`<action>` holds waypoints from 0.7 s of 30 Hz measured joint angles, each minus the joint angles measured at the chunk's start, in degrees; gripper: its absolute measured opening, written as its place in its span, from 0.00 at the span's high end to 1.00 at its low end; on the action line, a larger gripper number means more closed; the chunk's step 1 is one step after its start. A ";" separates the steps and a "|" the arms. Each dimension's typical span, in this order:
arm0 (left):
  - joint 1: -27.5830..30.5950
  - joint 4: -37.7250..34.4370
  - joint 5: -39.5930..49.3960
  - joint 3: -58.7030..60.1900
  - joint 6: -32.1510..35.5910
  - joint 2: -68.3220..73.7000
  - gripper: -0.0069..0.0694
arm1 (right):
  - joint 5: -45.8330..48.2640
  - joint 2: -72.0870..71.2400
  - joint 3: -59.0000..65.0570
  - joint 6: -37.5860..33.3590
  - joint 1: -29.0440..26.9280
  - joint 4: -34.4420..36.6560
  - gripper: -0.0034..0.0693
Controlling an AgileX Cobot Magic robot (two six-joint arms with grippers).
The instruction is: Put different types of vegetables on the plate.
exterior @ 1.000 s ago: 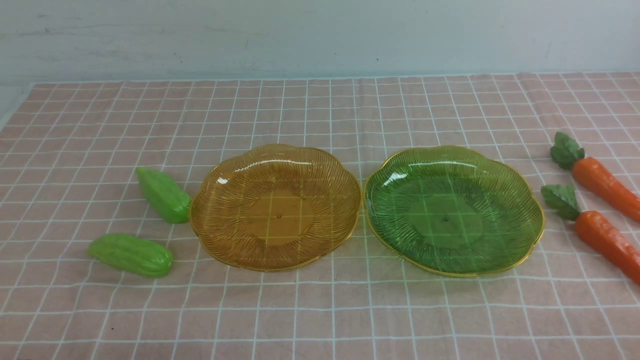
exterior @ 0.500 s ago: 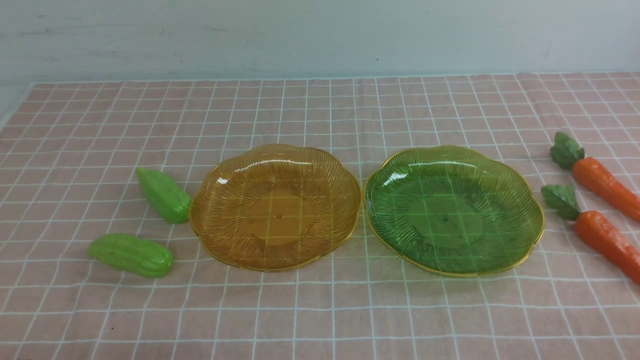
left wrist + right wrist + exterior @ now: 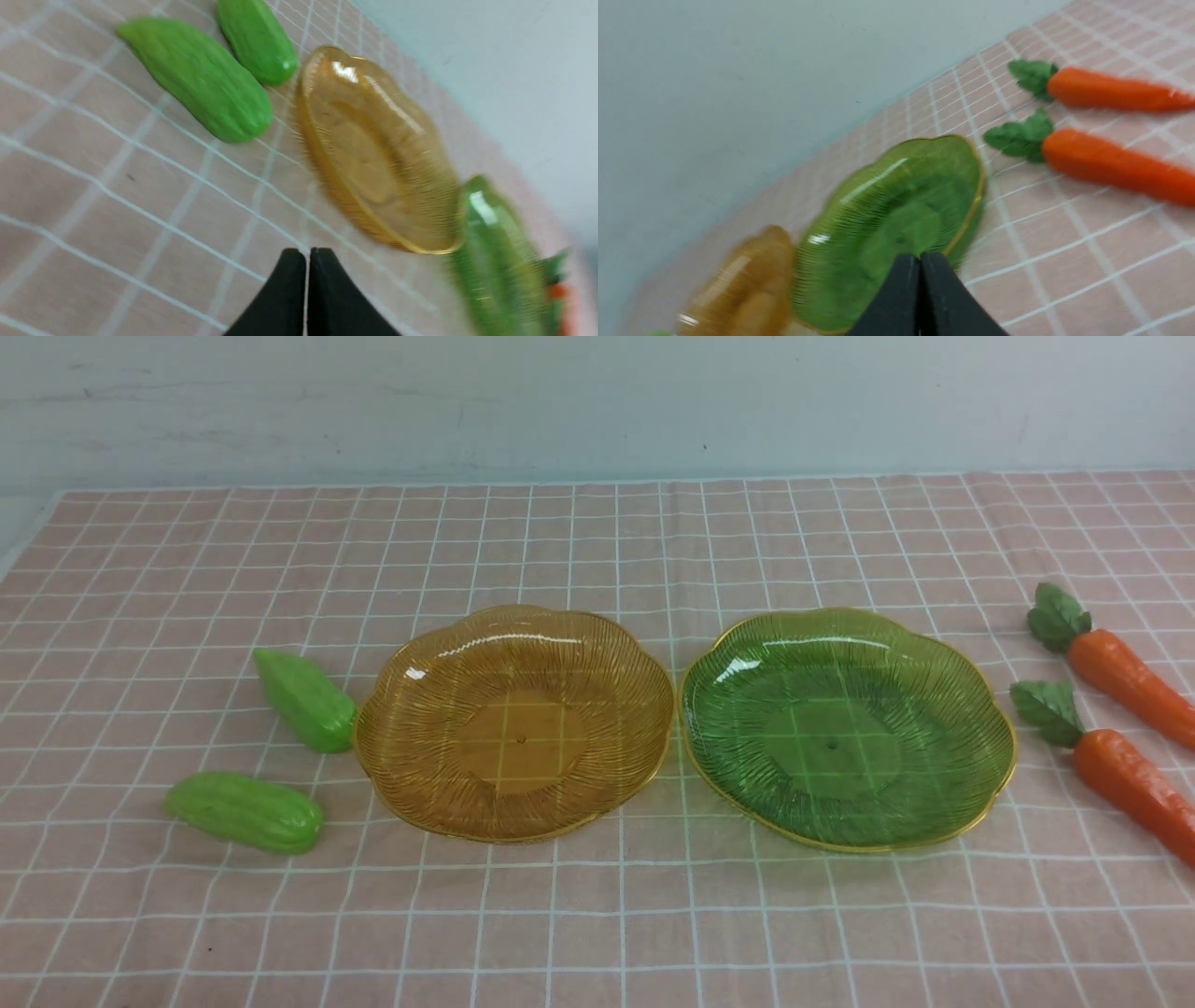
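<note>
amber plate [image 3: 420, 756]: gourds [image 3: 245, 812] outside, on cloth [image 3: 597, 915] | green plate [image 3: 934, 756]: carrots [image 3: 1125, 784] outside | left gripper [image 3: 307, 261], right gripper [image 3: 920, 266]: jaws pressed together, gripping nothing

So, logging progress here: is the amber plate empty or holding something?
Empty: only the checked cloth shows through the amber plate, nothing lying in it.

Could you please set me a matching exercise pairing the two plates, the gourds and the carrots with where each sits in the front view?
Things:
1. gourds
2. amber plate
3. green plate
4. carrots

Places:
A. just right of centre
B. far left
C. far right
D. just left of centre

Pairs: 1-B, 2-D, 3-A, 4-C
</note>
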 joint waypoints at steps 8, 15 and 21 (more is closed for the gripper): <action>0.00 -19.75 -1.75 0.00 -4.34 0.00 0.91 | -2.25 0.00 0.00 3.76 0.00 11.99 0.98; 0.00 -30.11 -6.95 -4.71 12.40 0.10 0.91 | -4.62 0.00 -2.58 -5.02 0.00 11.68 0.98; 0.00 -29.24 1.59 -15.07 30.22 12.56 0.91 | 3.67 7.28 -18.25 -19.08 0.00 5.85 0.98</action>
